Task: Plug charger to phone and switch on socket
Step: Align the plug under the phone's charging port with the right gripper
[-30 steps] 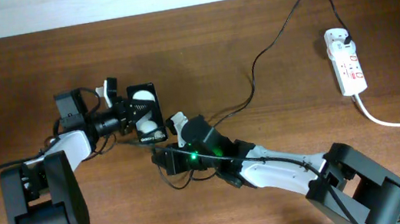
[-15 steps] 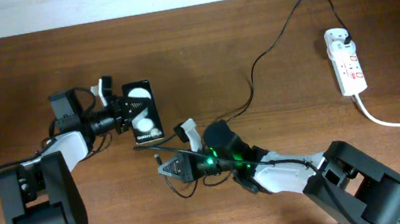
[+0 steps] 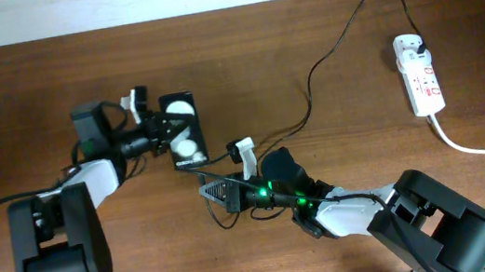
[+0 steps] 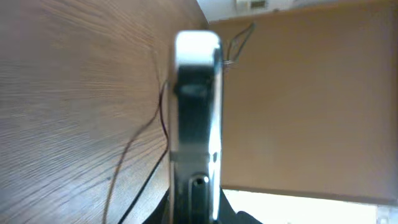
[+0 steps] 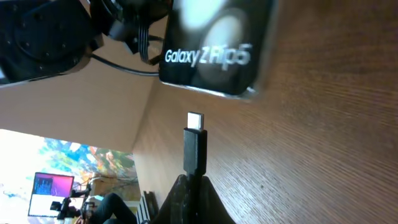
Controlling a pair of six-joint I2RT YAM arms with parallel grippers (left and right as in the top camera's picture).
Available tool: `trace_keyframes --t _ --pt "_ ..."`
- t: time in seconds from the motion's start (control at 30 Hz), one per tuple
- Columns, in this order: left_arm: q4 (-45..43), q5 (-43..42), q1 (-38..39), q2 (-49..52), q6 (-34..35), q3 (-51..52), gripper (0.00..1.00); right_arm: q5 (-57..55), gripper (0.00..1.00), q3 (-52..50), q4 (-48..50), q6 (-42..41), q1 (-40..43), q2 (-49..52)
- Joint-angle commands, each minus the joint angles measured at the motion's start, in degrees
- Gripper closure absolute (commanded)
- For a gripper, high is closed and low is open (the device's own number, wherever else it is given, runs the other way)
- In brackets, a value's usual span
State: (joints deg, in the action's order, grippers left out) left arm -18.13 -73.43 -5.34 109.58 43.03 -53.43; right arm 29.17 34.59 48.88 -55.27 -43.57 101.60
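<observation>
The left gripper (image 3: 160,134) is clamped narrow on the phone (image 3: 183,130), which sits just ahead of its fingers, held by its flat faces. The phone is rigid, glossy and probably slippery, so a grip on the flat faces suits it. The right gripper (image 3: 212,190) pinches the charger (image 5: 194,148) by its stiff connector body. The metal tip stands free ahead of the fingers, just short of the phone's lettered end, and the cable behind looks limp and light. The socket (image 3: 420,75) lies well beyond, off to the right. Against half a second ago, the phone has shifted rightward and the tip is nearer its end.
</observation>
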Motion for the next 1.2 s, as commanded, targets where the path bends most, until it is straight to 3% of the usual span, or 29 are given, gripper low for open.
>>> trace_keyframes --t 0.0,1.17 --pt "-1.55 -2.23 1.88 -2.03 2.62 -0.02 1.0 0.13 0.96 -0.24 0.46 0.35 0.04 -0.85" --pt "-1.53 -1.18 1.84 -2.03 4.26 -0.02 1.0 -1.38 0.96 -0.24 -0.63 4.04 0.09 -0.85"
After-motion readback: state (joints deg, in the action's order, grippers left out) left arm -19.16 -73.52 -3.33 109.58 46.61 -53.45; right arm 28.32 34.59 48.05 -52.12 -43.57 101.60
